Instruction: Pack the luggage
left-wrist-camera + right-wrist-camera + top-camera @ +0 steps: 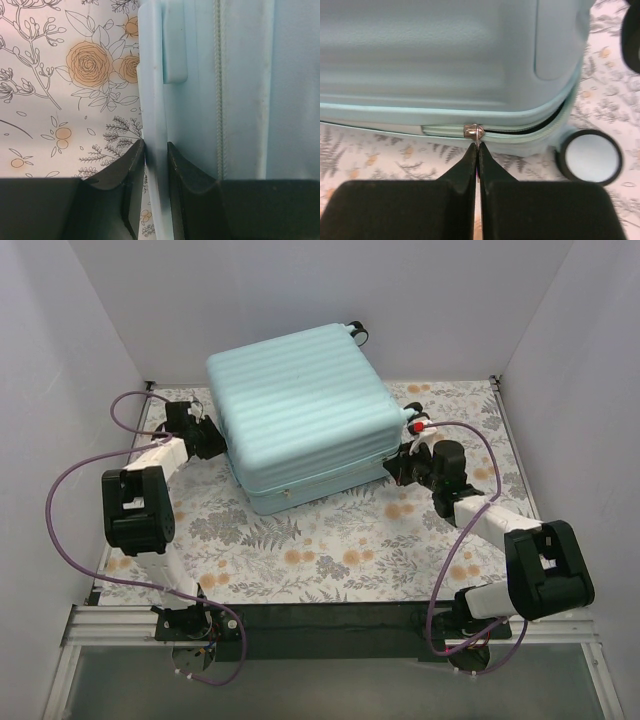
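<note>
We are finding the right gripper [478, 148] pinching the luggage [300, 410] zip pull [474, 132], its unzipped seam running toward the wheel [590, 157], and the left gripper [156, 148] clamping the handle.

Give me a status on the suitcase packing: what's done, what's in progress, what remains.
Done: the luggage lies with its lid down. In hand: the right gripper has its jaws shut on the zipper pull, and the left gripper has its jaws clamped on the handle. Left: a dark gap toward the wheel shows the zip is not fully run.
</note>
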